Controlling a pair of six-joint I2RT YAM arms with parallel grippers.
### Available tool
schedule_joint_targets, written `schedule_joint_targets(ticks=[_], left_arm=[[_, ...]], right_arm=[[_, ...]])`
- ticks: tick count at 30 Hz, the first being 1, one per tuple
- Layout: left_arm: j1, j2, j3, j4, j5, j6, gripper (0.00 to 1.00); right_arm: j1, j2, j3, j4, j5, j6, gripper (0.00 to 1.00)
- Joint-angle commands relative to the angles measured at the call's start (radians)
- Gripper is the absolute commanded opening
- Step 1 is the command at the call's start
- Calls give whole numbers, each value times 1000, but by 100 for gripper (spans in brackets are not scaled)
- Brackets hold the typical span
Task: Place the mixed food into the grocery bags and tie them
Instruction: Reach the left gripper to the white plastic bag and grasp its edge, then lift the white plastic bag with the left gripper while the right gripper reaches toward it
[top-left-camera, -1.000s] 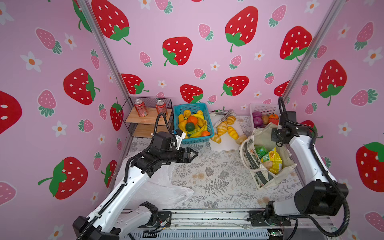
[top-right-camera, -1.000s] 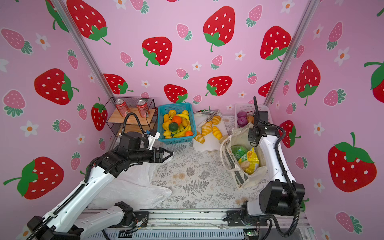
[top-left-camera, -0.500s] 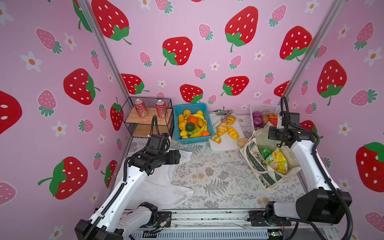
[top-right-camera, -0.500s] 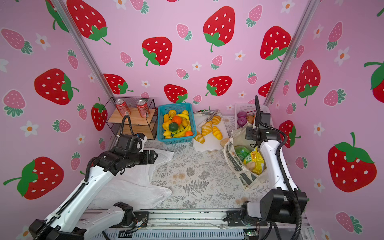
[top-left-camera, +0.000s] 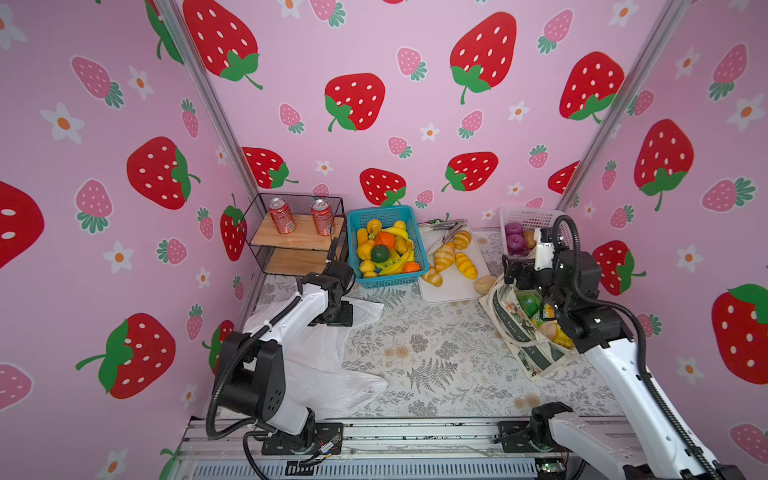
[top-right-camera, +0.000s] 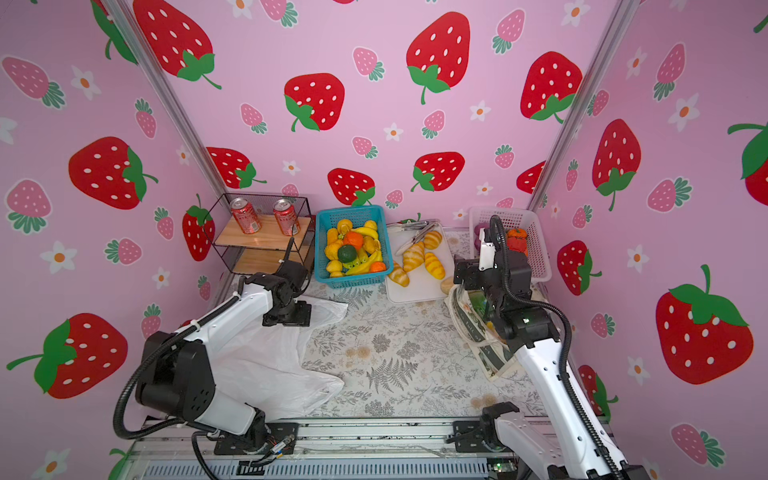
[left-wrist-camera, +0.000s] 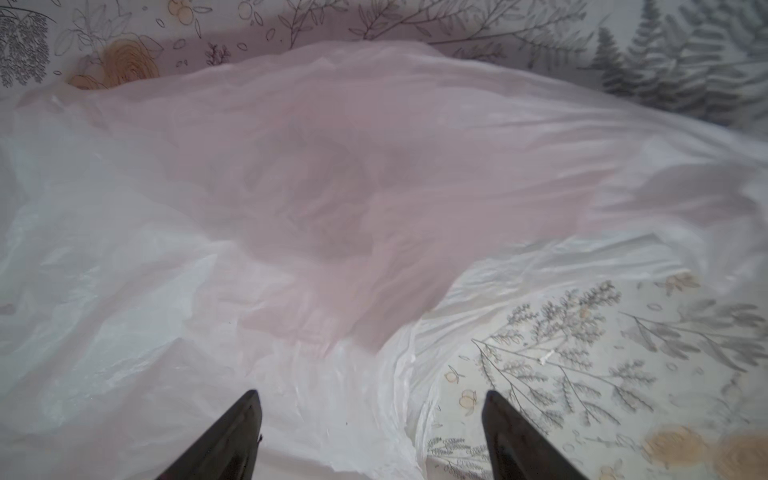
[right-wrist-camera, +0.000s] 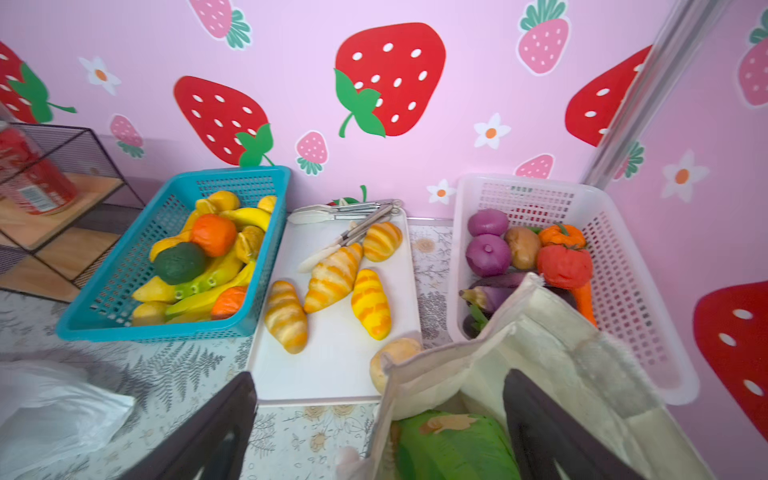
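Pink strawberry-print walls (top-left-camera: 374, 50) close in a table spread with a grey fern-patterned cloth (top-left-camera: 436, 353). At far left a wire shelf (top-left-camera: 299, 245) carries two red soda cans (top-left-camera: 282, 216). In front of it the left gripper (left-wrist-camera: 370, 399) hangs with its fingers spread wide just over the crumpled white plastic bag (top-left-camera: 316, 365), which lies flat on the cloth. Along the back wall come a blue basket (top-left-camera: 419, 245) of toy fruits (top-left-camera: 384, 253), a white tray (top-left-camera: 457, 286) of striped croissants (top-left-camera: 444, 256), and a white basket (top-left-camera: 528, 214). At right the right gripper (right-wrist-camera: 380, 374) stands wide apart astride the rim of the canvas tote (top-left-camera: 515, 332), not closed on it. Green and yellow snack packets (top-left-camera: 528, 300) lie inside.
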Motion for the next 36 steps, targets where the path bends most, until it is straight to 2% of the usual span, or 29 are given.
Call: schedule_joint_targets(ticks=[1, 7, 11, 16, 22, 27, 30, 36], left_arm=[[3, 66, 59, -22, -92, -57, 83], [3, 172, 61, 49, -189, -98, 70], [3, 164, 37, 128, -208, -109, 51], [2, 124, -30, 227, -138, -121, 25], [1, -39, -148, 316, 31, -154, 2], [2, -218, -221, 363, 194, -203, 0], [2, -314, -249, 380, 301, -232, 0], [6, -469, -236, 396, 516, -305, 0]], right_arm=[[7, -60, -57, 160, -112, 44, 95], [8, -29, -65, 154, -223, 33, 95], [17, 22, -63, 159, -296, 62, 95], [39, 48, -55, 155, -324, 77, 94], [58, 38, -28, 107, -368, 42, 94], [86, 66, 5, 96, -487, 1, 94], [148, 112, 35, 102, -532, -17, 93], [333, 226, 69, 158, -484, -33, 93]])
